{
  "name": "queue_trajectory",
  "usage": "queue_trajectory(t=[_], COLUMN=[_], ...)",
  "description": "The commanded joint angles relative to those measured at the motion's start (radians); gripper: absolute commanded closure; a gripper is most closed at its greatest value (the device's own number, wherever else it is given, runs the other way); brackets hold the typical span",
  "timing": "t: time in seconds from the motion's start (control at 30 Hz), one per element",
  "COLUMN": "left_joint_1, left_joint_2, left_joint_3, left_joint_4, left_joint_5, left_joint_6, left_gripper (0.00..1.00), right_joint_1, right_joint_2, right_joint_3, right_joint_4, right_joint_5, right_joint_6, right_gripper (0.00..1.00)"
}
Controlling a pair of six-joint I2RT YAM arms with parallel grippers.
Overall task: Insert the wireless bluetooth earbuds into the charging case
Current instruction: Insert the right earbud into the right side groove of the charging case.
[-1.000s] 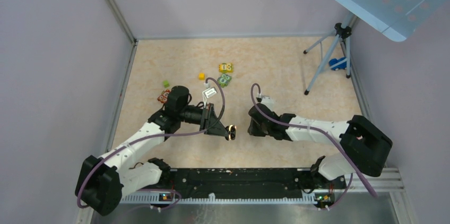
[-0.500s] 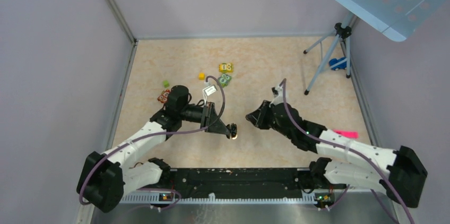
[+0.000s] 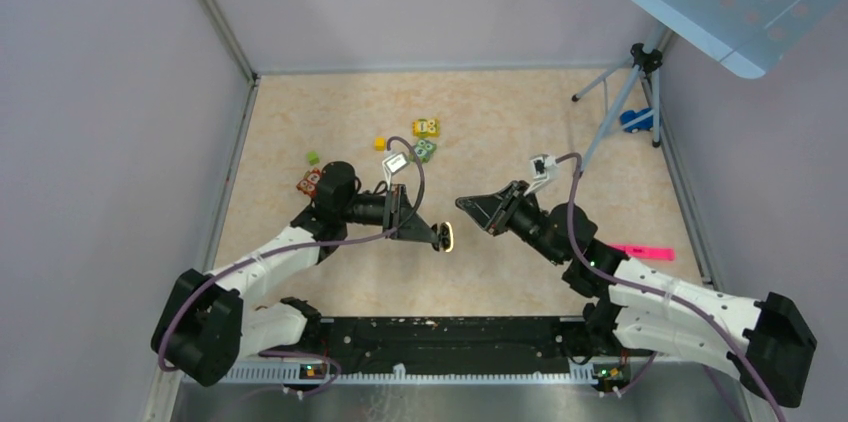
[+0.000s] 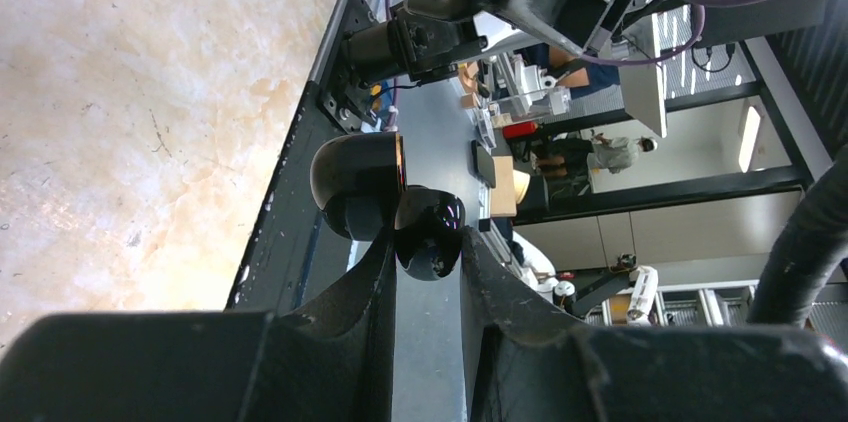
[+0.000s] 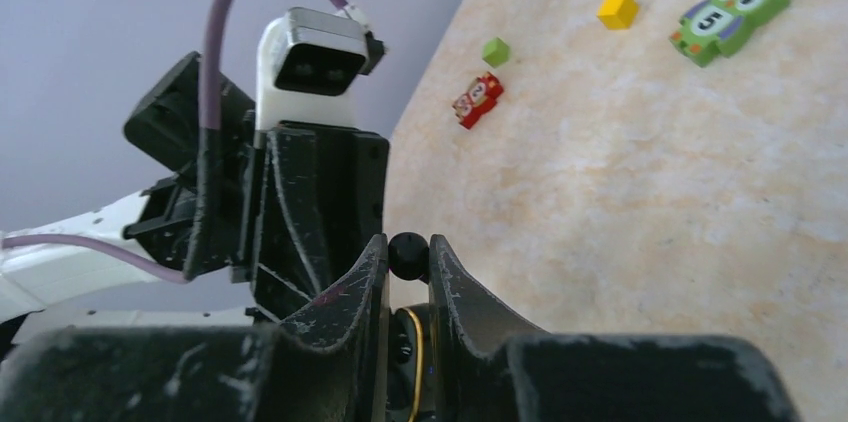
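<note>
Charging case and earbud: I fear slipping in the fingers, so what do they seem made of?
Charging case: likely hard black plastic, glossy; bright highlights and reflections show on its curves. Earbud: probably black plastic, duller sheen; too small to tell more.

The left arm (image 3: 268, 254) and right arm (image 3: 685, 304) are being seen clad in white shells between black joint housings. A purple cable (image 5: 222, 37) is being carried along each, loose behind the tool. A white camera box (image 5: 318, 54) with a dark face is being borne just behind the left gripper (image 4: 425, 242). The right gripper (image 5: 407, 247) is being shown with black wedge fingers (image 5: 462, 304), scuffed pale along their edges.
</note>
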Motion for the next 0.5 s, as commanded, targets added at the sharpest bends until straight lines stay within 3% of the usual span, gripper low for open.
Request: queue_trajectory(t=[0.0, 0.13, 0.3, 0.47], left_joint_1=[0.005, 0.007, 0.013, 0.012], left_joint_2=[0.002, 0.021, 0.066, 0.103], left_joint_3=[0.001, -0.010, -0.057, -0.066], left_joint_4=[0.079, 0.118, 0.386, 0.503], left_joint_5=[-0.024, -0.051, -0.041, -0.028], left_joint_6=[-0.036, -0.067, -0.247, -0.331], left_gripper=[1.00, 1.00, 1.00, 1.00], right_joint_1=[0.010, 0.016, 0.020, 0.028], right_joint_2=[0.026, 0.028, 0.027, 0.031], right_joint_3=[0.001, -0.029, -0.063, -0.102], right_joint_4=[0.176, 0.242, 0.318, 0.385], right_joint_5=[-0.056, -0.060, -0.069, -0.067], right_joint_6=[0.013, 0.045, 0.075, 0.113], right_gripper=[0.89, 0.89, 0.89, 0.89])
